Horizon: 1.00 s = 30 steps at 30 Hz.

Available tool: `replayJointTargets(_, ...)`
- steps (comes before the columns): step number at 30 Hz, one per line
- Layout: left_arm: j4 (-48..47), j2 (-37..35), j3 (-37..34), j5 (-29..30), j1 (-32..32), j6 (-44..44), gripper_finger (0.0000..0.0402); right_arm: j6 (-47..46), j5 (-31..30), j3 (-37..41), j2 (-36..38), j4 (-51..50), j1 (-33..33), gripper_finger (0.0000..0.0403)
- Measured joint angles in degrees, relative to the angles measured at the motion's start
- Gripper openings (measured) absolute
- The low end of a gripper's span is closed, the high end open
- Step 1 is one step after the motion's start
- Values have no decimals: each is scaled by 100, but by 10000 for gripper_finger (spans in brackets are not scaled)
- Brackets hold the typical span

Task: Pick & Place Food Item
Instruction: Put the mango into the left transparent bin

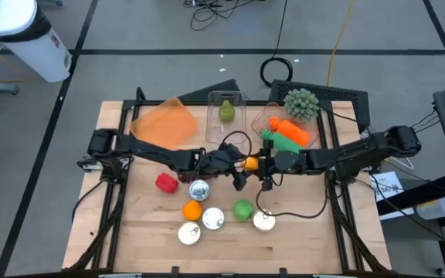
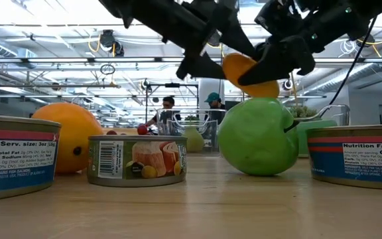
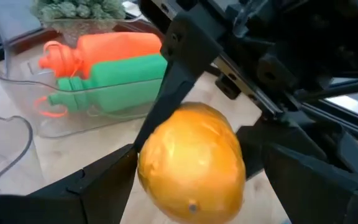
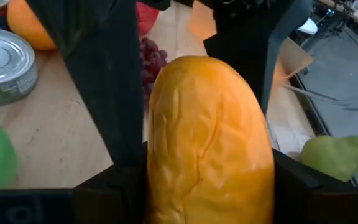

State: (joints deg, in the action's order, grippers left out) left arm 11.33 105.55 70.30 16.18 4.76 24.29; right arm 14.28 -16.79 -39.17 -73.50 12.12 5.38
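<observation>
Filling both wrist views, a yellow-orange mango (image 4: 210, 143) is hanging in the air between the two hands, above the wooden surface (image 1: 300, 239) near its middle. Going left to right in the high view, the left hand (image 1: 234, 161) is reaching in from the left with its fingers spread wide on either side of the mango, released rather than squeezing. Just beside it, the right hand (image 1: 267, 164) is coming in from the right, and its dark fingers (image 4: 114, 93) are pressing against the mango's sides, grasping it. In the low view the mango (image 2: 251, 74) is sitting above a green apple (image 2: 257, 136), with a tin can (image 2: 136, 159) and an orange (image 2: 71, 136) standing to the left. Behind, a clear container (image 1: 273, 116) is holding an orange bottle (image 3: 104, 50) and a green bottle (image 3: 114, 78).
</observation>
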Motion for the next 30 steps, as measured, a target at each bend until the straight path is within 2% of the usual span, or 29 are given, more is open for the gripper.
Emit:
replayJointTargets(6, 120, 115, 0, 339, -31, -1, 356, 43, -92, 14, -74, 205, 53, 221)
replayJointTargets(11, 96, 111, 4, 129, -67, -169, 350, 125, -300, 14, -69, 183, 83, 215)
replayJointTargets(14, 35, 111, 4, 40, -73, -278, 312, 123, -268, 14, -63, 175, 92, 218)
replayJointTargets(19, -59, 107, 9, 65, -117, -289, 196, 146, -283, 14, -58, 121, 90, 238)
replayJointTargets(24, -632, -337, 15, 67, -229, -489, 191, -9, -399, -49, 293, -179, 118, 266)
replayJointTargets(27, -1033, -755, 1, 451, -234, -806, 191, -411, -439, -49, 647, -426, 141, 274)
replayJointTargets(30, -1390, -1225, 5, 1304, -235, -1084, 191, -777, -357, -42, 1101, -902, 206, 274)
